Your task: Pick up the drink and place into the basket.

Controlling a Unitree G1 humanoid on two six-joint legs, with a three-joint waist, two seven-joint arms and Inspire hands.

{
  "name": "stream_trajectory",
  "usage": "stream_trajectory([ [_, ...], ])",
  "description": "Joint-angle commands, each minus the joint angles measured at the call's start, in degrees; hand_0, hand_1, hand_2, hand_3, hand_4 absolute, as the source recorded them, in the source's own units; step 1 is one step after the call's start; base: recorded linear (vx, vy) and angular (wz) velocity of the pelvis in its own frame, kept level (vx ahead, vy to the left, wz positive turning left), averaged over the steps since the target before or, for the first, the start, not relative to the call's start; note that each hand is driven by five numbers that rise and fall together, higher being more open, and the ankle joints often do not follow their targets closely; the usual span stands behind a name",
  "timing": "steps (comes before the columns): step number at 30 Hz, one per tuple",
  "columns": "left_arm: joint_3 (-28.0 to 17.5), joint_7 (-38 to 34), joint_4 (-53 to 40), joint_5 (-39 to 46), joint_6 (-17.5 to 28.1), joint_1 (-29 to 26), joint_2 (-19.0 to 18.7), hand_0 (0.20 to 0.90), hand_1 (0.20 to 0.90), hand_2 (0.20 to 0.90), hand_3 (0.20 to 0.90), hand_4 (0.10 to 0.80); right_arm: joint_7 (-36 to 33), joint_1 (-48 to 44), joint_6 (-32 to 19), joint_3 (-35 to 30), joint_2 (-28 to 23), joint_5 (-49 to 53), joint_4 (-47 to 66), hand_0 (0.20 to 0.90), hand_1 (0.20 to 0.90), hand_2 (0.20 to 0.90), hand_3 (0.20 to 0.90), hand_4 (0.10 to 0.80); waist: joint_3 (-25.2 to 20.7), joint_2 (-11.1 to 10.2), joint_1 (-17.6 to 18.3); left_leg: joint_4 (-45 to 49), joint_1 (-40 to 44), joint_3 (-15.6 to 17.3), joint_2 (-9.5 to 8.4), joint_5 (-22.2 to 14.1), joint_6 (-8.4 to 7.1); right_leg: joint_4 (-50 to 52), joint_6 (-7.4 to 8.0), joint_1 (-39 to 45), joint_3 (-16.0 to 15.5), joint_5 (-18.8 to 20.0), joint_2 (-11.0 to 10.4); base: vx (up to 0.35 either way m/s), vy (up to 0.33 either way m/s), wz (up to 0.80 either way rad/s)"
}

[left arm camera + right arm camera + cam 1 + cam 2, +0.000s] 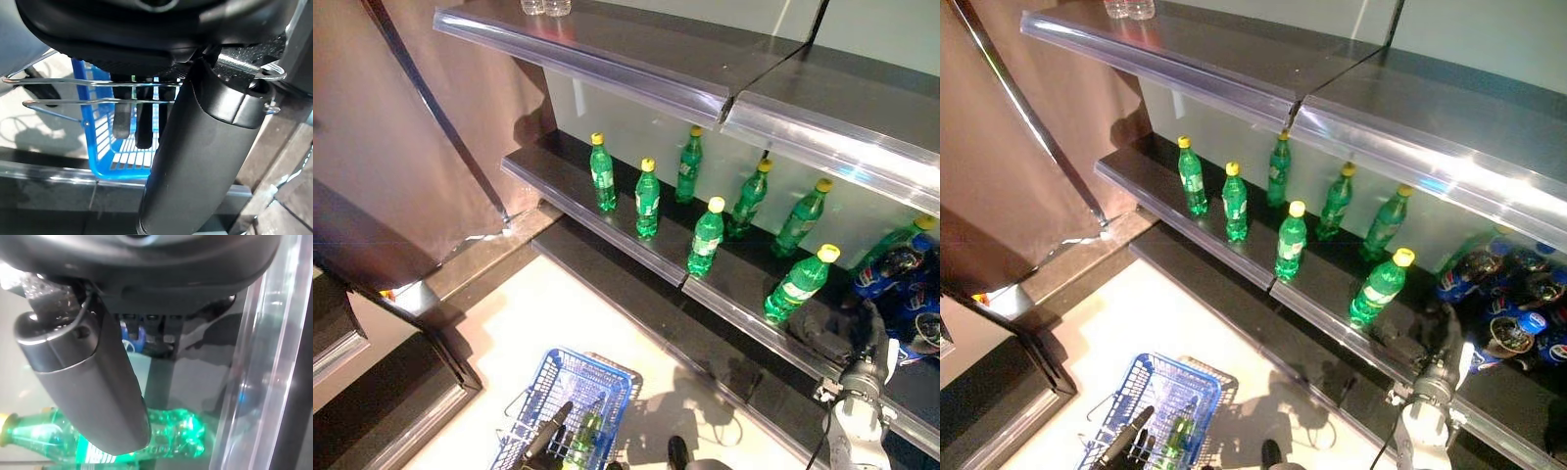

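Several green drink bottles with yellow caps stand on the dark middle shelf point(636, 250). The nearest one point(796, 286) stands at the shelf's front edge. My right hand point(827, 338) hovers over the shelf just right of its base. In the right wrist view the thumb point(93, 382) crosses in front of this bottle point(181, 431), the fingers reach straight past it, and nothing is gripped. Low down, my left hand point(548, 436) hangs a blue basket point(607, 377) by its wire handles point(98, 83), with fingers hooked over them. One green bottle point(585, 436) lies inside.
Blue-labelled bottles point(901, 284) crowd the shelf to the right of my right hand. An upper shelf point(636, 59) overhangs the bottles, and each shelf front carries a clear plastic rail point(264, 357). A brown panel point(401, 147) closes the left side. Pale floor point(538, 323) lies below.
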State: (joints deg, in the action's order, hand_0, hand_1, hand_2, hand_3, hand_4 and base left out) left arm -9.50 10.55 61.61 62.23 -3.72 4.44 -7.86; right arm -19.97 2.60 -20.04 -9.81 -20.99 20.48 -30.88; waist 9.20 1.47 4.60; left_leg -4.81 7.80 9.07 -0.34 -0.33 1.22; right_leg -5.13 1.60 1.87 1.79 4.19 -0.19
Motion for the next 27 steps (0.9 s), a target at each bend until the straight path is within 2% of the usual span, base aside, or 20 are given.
stream_trajectory([
  [1,1.2,5.1,-5.2,2.1,2.3,-2.0,-3.7,0.300,0.300,0.300,0.200,0.100,0.8,-4.6,-6.4,-3.3,-5.6,1.3,1.1,0.900,0.900,0.900,0.900,0.800,-1.3,-1.3,-1.1,2.9,-3.9,-6.9,-2.32,-0.7,0.16,4.8,-0.22,0.3,-3.7,-3.4,1.8,0.064,-0.075,0.00],
  [12,0.9,5.7,-3.6,2.0,1.9,-1.3,-4.1,0.300,0.300,0.300,0.200,0.100,5.0,-4.5,-5.2,-3.5,-6.6,0.1,1.0,0.900,0.900,0.900,0.900,0.800,-0.7,-0.7,-1.1,5.9,-6.2,-7.4,-1.92,-0.3,-1.07,6.1,-1.04,0.0,-5.2,-4.6,1.2,0.026,-0.019,0.01],
  [27,2.0,7.1,-3.6,3.5,2.5,-1.5,-3.9,0.300,0.300,0.300,0.200,0.100,9.8,-6.0,-3.2,-1.8,-8.4,-2.2,5.4,0.900,0.900,0.900,0.900,0.800,0.9,-0.1,-1.1,6.8,-7.8,-7.9,-2.28,0.3,-1.57,6.9,-1.12,-1.0,-5.5,-5.1,0.6,0.003,0.001,0.04],
])
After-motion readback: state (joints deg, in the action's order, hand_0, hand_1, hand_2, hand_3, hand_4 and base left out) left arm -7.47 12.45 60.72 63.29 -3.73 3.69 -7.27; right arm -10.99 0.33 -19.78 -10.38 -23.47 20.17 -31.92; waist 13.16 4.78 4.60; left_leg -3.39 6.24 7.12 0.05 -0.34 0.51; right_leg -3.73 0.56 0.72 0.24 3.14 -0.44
